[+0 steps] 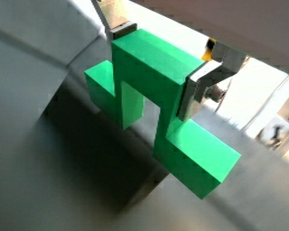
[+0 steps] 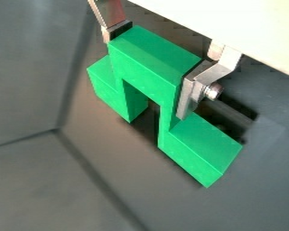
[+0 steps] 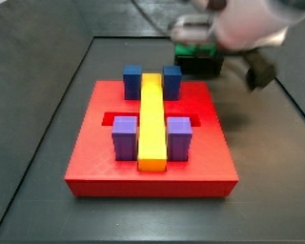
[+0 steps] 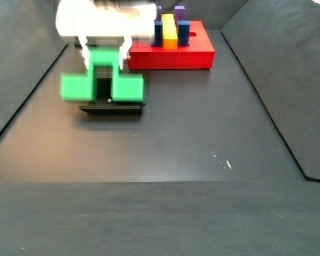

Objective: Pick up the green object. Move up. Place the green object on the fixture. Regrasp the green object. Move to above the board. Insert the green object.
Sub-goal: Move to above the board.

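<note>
The green object (image 1: 172, 108) is a bright green block with an arch-shaped upright part and flat feet. In both wrist views my gripper (image 1: 159, 59) (image 2: 155, 59) is shut on the top bar of the arch, with a silver finger (image 2: 193, 88) pressed on each side. In a side view the green object (image 4: 101, 86) is held just above the dark fixture (image 4: 113, 106), to the left of the board (image 4: 192, 57). The gripper (image 4: 105, 60) carries it. In a side view the green object (image 3: 191, 52) and fixture (image 3: 201, 68) are behind the red board (image 3: 91, 162), under the blurred gripper (image 3: 216, 43).
The board carries blue pegs (image 3: 133, 80), purple pegs (image 3: 123, 136) and a long yellow bar (image 3: 152, 119). Raised dark walls (image 4: 270, 90) border the grey floor on both sides.
</note>
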Controlling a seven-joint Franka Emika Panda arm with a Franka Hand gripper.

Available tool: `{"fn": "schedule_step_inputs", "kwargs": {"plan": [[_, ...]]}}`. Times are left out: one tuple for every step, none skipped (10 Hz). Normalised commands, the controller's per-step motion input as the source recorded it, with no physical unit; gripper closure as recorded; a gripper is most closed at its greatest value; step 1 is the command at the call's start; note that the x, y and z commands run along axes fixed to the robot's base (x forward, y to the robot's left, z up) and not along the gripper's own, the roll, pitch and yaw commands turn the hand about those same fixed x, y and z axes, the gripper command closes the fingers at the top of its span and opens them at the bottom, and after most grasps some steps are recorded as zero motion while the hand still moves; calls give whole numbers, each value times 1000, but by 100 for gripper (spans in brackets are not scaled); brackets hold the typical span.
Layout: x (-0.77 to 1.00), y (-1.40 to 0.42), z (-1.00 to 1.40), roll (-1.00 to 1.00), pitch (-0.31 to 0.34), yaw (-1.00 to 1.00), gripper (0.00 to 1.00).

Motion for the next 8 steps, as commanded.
{"fn": "schedule_step_inputs", "kwargs": {"plan": [[-3, -32, 1400, -80, 37, -41, 100], [-3, -2, 1400, -66, 42, -12, 100], [4, -12, 1400, -52, 54, -8, 100], [-1, -14, 1400, -6, 62, 8, 100], [3, -23, 1400, -8, 61, 22, 100], [15, -8, 806, -17, 69, 26, 100], [20, -4, 541, -11, 73, 33, 100], [38, -23, 238, 10, 78, 48, 100]]}}
